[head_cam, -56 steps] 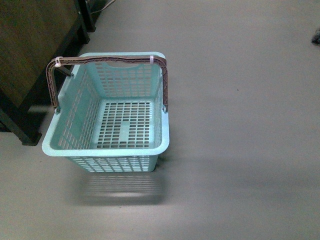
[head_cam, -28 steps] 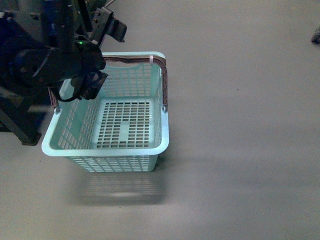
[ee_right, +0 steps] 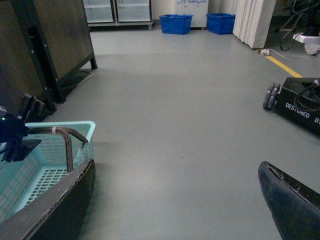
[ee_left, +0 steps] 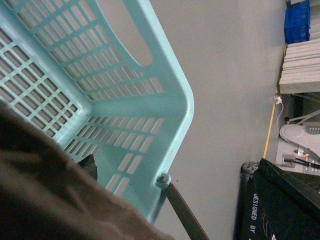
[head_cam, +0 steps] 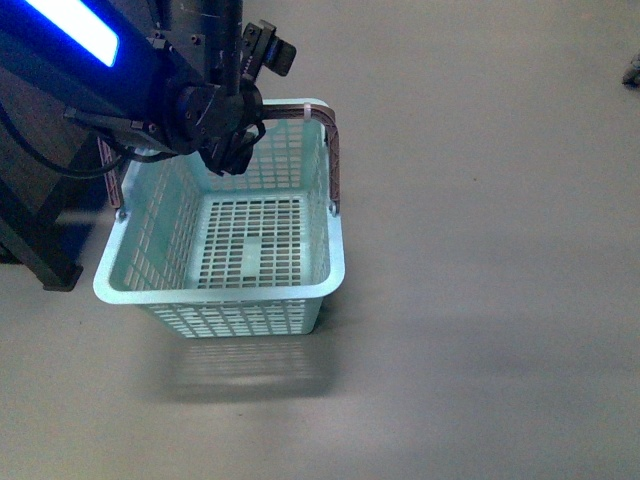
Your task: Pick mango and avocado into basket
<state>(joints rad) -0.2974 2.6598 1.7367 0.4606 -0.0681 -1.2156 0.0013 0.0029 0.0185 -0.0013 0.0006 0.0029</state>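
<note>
Left tool (head_cam: 232, 150) over one basket (head_cam: 338, 265) — right tool (ee_right: 175, 200) spread; two blue crates (ee_right: 176, 23).

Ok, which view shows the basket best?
The front view: the whole basket from above, empty floor included, though the left arm covers its far-left corner. The left wrist view shows only one corner up close; the right wrist view just a corner and the handle.

Left end effector (head_cam: 230, 150) hangs over the basket (head_cam: 220, 291).
</note>
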